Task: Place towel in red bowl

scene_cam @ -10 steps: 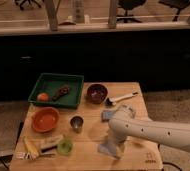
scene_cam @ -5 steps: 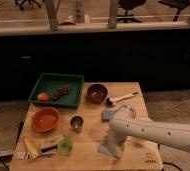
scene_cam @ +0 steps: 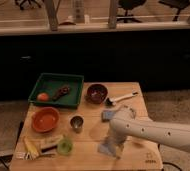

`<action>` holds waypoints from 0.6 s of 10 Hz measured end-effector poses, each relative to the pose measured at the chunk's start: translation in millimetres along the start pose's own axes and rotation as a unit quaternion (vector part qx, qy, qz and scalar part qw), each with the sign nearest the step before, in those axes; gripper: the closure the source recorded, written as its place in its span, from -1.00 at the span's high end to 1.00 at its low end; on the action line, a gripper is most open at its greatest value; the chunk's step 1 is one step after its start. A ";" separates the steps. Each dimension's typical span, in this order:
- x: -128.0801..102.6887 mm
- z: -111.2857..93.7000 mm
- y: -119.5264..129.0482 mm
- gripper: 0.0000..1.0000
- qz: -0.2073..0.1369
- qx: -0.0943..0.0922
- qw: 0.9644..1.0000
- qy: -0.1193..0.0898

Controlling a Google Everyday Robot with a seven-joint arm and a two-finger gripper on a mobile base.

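Observation:
The towel (scene_cam: 106,149) is a pale grey-blue cloth lying flat on the wooden table (scene_cam: 90,156) near its front edge. My gripper (scene_cam: 115,144) hangs at the end of the white arm (scene_cam: 153,132) and points down onto the towel's right part. An orange-red bowl (scene_cam: 45,119) sits at the table's left, well left of the gripper. A darker red-brown bowl (scene_cam: 97,93) sits at the back middle. Both bowls look empty.
A green tray (scene_cam: 75,80) at the back left holds an orange fruit (scene_cam: 42,96) and a brown item (scene_cam: 62,92). A metal cup (scene_cam: 77,123), a blue-grey pad (scene_cam: 108,115), a white-handled utensil (scene_cam: 122,98), a green item (scene_cam: 64,146) and yellow packets (scene_cam: 33,147) lie around.

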 end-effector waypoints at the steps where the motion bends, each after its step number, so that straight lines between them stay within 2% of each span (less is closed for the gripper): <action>1: 0.7 0.6 0.5 0.07 0.001 0.000 1.000 -0.001; 6: 3.8 -4.7 3.1 -0.90 0.010 0.002 1.000 -0.001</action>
